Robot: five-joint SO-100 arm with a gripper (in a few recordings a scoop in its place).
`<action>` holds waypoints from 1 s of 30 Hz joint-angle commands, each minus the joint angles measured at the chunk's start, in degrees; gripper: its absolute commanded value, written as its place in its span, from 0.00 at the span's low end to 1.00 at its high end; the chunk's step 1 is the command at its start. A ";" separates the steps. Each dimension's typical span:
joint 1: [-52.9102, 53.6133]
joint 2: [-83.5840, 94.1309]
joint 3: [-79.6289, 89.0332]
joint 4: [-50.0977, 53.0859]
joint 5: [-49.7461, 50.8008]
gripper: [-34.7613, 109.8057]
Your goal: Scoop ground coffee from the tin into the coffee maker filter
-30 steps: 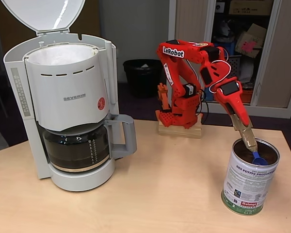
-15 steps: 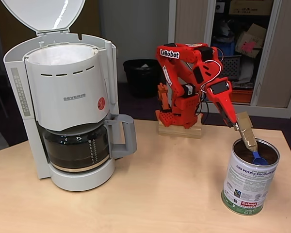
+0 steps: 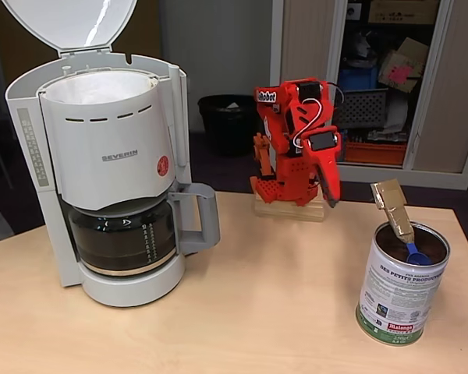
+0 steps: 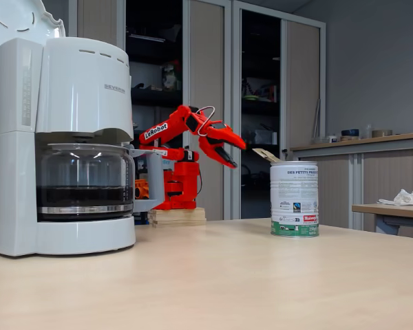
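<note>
- The gripper [image 4: 228,152] hangs in the air between the coffee machine [image 3: 109,179] and the tin [image 3: 402,284], fingers spread apart with nothing between them; in the other fixed view [image 3: 327,195] the gap is hard to make out
- The tin [image 4: 294,199] stands on the table [image 3: 257,312], well apart from the machine
- A scoop [image 3: 405,234] leans in the tin, its blue bowl partly hidden by the rim
- The ground coffee [image 3: 394,248] shows dark inside
- The coffee maker filter [image 3: 97,87] sits in the basket under the raised lid, cut off at the top edge
</note>
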 commanded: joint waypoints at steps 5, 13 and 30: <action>9.67 9.23 7.82 -3.52 -2.90 0.24; 13.10 15.03 16.88 -5.80 -0.79 0.24; 16.79 14.68 23.47 -4.31 -1.14 0.24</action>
